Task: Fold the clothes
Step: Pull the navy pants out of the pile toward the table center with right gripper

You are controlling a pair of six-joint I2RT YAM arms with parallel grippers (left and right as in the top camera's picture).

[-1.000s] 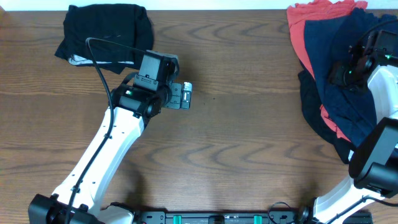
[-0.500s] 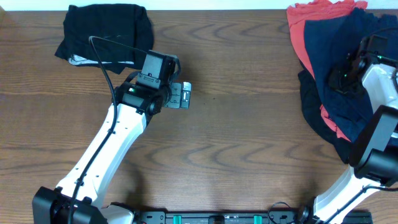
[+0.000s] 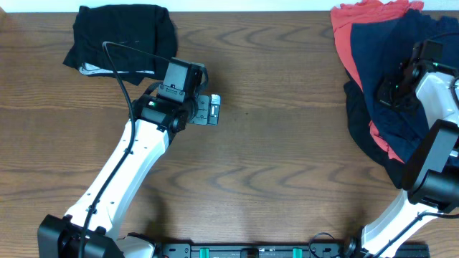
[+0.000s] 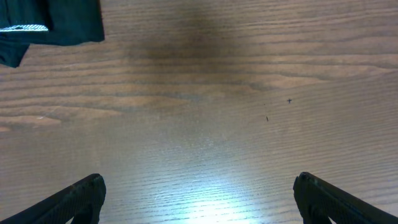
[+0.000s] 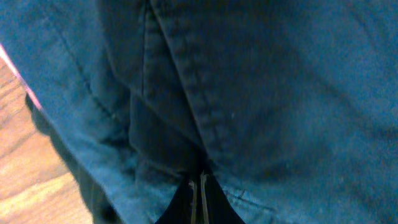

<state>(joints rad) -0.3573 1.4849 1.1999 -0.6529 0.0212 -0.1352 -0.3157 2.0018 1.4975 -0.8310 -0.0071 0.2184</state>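
Note:
The clothes lie in two places. A heap at the right edge holds a large navy blue garment [image 3: 387,43] over coral red cloth [image 3: 349,32], and a folded black garment [image 3: 122,36] sits at the back left. My right gripper [image 3: 388,92] is down on the navy garment [image 5: 261,81]. In the right wrist view its fingertips [image 5: 199,178] are shut together on a puckered fold beside a stitched seam. My left gripper [image 3: 214,110] hovers wide open over bare wood, fingers [image 4: 74,196] far apart with nothing between them. A corner of the black garment [image 4: 56,22] shows at that view's top left.
The wooden table [image 3: 287,158] stretches between the two arms. The right heap overhangs toward the table's right edge, with dark cloth [image 3: 358,122] trailing at its lower left. A strip of bare wood [image 5: 25,186] shows beside the navy cloth.
My right gripper has closed from partly open to shut on the navy cloth and shifted slightly. The left arm has stayed almost still.

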